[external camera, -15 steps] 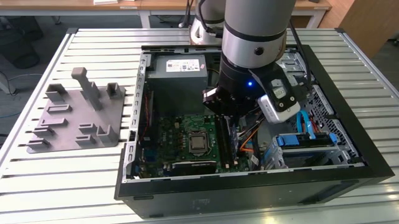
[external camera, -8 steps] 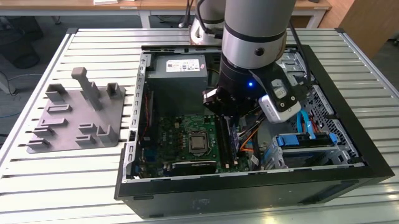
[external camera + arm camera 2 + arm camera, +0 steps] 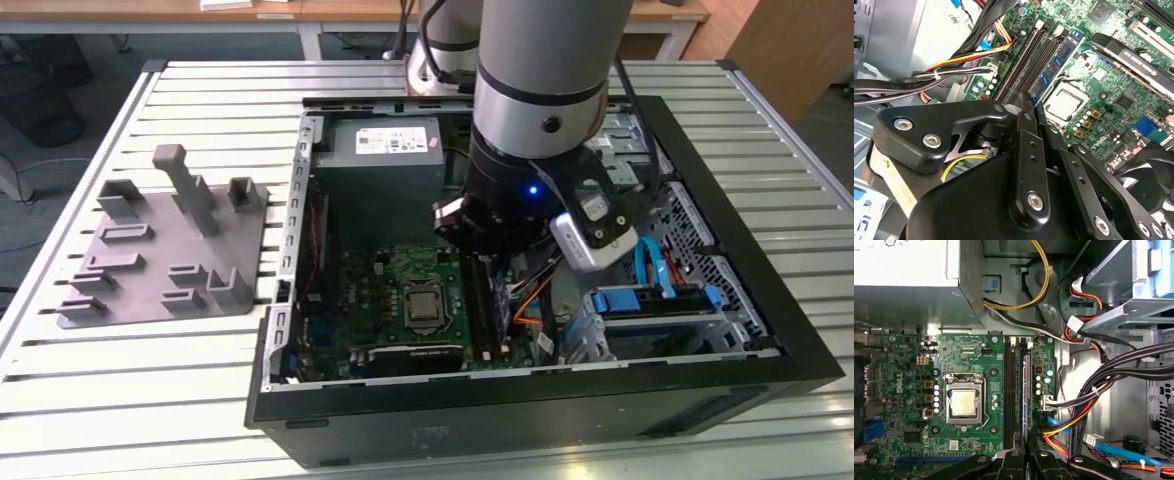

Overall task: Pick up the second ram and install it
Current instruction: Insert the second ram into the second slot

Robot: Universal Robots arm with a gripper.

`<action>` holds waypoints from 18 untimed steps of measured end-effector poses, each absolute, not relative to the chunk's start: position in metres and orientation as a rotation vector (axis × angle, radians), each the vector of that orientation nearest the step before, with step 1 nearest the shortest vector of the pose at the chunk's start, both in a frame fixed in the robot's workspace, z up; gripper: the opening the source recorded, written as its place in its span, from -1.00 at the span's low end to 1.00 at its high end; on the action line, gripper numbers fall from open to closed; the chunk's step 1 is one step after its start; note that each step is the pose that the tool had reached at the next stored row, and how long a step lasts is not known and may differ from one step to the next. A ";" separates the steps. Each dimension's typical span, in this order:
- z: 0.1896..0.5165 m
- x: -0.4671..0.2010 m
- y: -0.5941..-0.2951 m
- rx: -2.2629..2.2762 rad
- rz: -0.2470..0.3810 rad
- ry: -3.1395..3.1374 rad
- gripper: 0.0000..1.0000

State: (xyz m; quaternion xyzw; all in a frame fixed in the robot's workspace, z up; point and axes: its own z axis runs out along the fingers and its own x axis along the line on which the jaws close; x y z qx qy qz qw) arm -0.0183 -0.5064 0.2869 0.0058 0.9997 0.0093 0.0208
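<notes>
One arm reaches into the open computer case [image 3: 534,415] in the exterior view, gripper [image 3: 487,255] low over the memory slots [image 3: 478,300]. In the second wrist view, the second ram [image 3: 1056,65] is held above the slots beside the processor socket [image 3: 1066,102], its near end right at the gripper's tip. In the first wrist view, I see that stick edge-on, running under the gripper. It's clamped.
</notes>
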 end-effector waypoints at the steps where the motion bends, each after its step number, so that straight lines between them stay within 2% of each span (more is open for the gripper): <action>1: 0.286 -0.018 -0.506 0.018 0.029 3.100 -0.73; 18: 0.275 -0.018 -0.506 0.018 0.029 3.100 -0.73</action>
